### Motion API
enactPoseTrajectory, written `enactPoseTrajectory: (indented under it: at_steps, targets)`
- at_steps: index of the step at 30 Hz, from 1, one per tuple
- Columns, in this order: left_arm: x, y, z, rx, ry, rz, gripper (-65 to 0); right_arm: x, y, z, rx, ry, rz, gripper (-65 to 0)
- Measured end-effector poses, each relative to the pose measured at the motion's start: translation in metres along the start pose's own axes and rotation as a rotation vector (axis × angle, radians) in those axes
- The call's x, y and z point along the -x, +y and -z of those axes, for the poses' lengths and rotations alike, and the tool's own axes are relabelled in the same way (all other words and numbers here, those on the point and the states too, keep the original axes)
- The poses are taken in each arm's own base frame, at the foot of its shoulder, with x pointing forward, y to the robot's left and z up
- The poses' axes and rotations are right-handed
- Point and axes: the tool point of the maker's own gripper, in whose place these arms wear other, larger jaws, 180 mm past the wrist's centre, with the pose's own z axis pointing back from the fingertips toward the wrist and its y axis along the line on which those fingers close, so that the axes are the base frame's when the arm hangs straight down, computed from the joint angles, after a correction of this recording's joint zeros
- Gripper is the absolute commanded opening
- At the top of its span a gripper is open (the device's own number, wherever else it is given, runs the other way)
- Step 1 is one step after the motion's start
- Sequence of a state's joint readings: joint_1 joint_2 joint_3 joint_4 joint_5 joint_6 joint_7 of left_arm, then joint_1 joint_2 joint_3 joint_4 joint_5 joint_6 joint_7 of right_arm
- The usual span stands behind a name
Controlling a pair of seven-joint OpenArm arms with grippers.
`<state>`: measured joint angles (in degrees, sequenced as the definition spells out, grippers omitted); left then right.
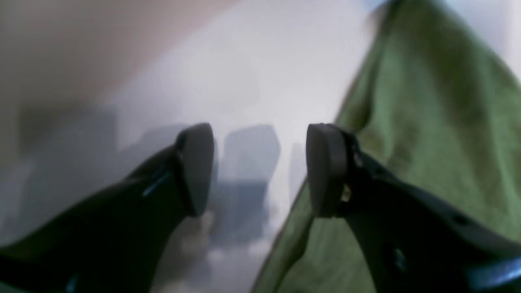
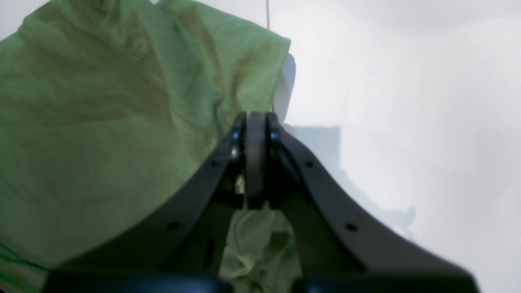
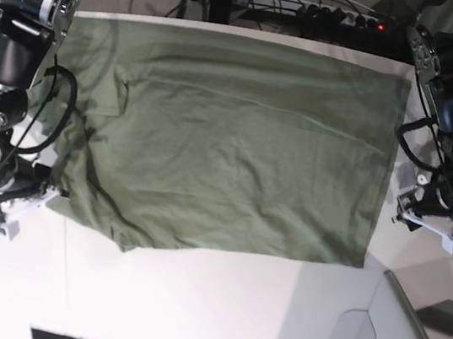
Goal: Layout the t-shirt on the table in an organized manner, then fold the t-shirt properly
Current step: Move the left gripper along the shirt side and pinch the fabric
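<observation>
Left wrist view: my left gripper [image 1: 260, 171] hangs wide and empty, the t-shirt [image 1: 427, 134] just beside its right finger. Right wrist view: my right gripper [image 2: 256, 158] pinches a shirt fold. Base view: shirt spread on the table [image 3: 214, 313], long axis running between both arms

The t-shirt [image 3: 230, 144] lies on the table [image 3: 214, 313], between both arms.
</observation>
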<state>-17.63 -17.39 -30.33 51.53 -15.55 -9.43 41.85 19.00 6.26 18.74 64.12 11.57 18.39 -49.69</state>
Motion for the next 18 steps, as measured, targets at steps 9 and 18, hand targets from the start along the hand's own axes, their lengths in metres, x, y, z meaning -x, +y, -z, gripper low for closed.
enactPoseTrajectory:
  at_steps: [9, 18]
  targets:
    - [-0.016, -0.030, 0.002, 0.048, 0.035, 0.012, -28.8, 0.000, 0.002, 0.000, -0.005, 0.000, 0.001, -64.8]
    - [0.006, -0.054, 0.024, 0.083, 0.110, 0.028, -28.8, 0.004, 0.000, 0.001, -0.003, 0.005, 0.003, -64.8]
